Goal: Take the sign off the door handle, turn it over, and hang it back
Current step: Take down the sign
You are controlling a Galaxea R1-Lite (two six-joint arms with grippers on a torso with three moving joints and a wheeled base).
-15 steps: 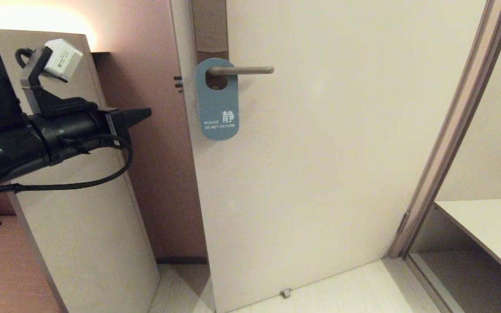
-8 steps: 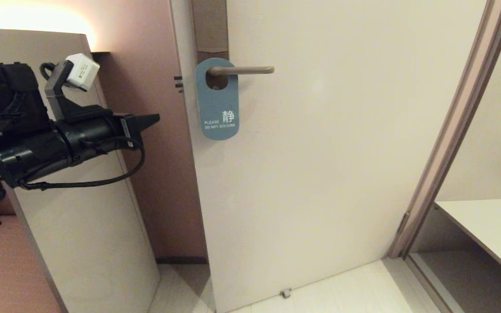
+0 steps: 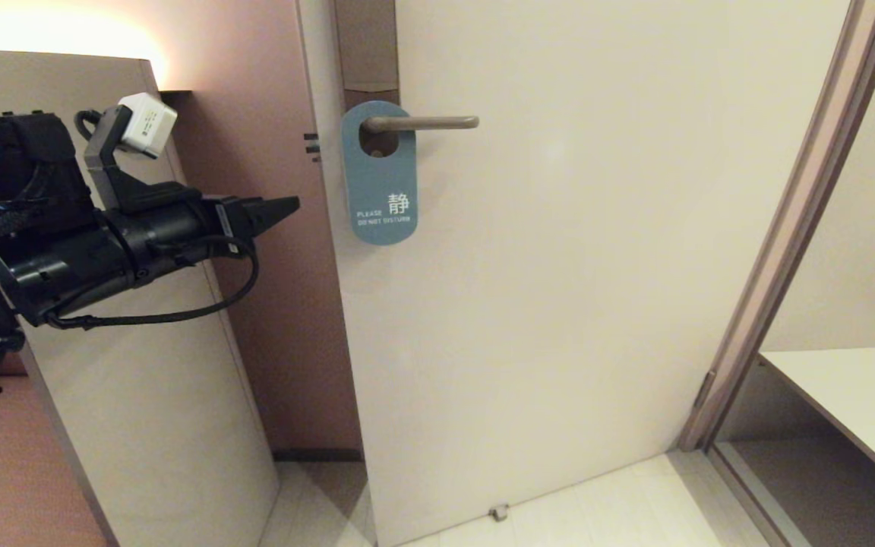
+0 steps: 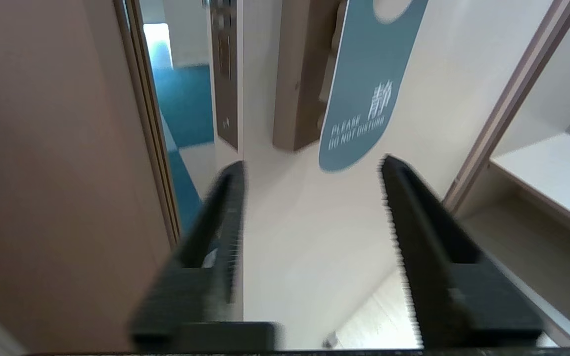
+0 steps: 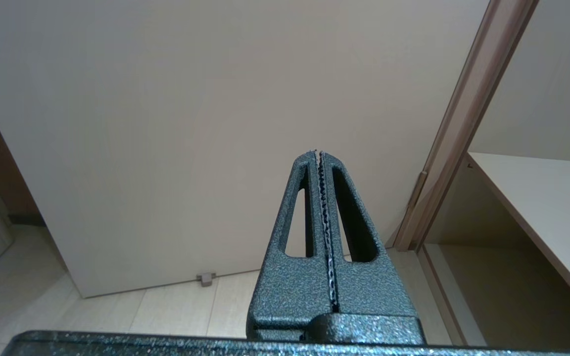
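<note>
The teal-blue sign (image 3: pixel 380 182) hangs by its oval hole on the grey door handle (image 3: pixel 426 121), its "PLEASE DO NOT DISTURB" side facing me. My left gripper (image 3: pixel 285 205) hovers left of the sign, level with its lower half, a short gap away. In the left wrist view the sign (image 4: pixel 366 94) lies just ahead of the left gripper (image 4: pixel 312 165), whose jaws are open and empty. My right gripper (image 5: pixel 317 152) is shut on nothing, low in front of the door, and does not show in the head view.
The cream door (image 3: pixel 559 266) stands ajar with a brown wall (image 3: pixel 270 304) to its left. A tall pale panel (image 3: pixel 149 395) stands behind my left arm. A door frame (image 3: pixel 787 228) and a white shelf (image 3: pixel 855 395) are at right. A small doorstop (image 3: pixel 498 512) sits on the floor.
My left arm has moved right toward the sign and dropped slightly. Its jaws, shut earlier, now stand apart. The sign and handle have not moved.
</note>
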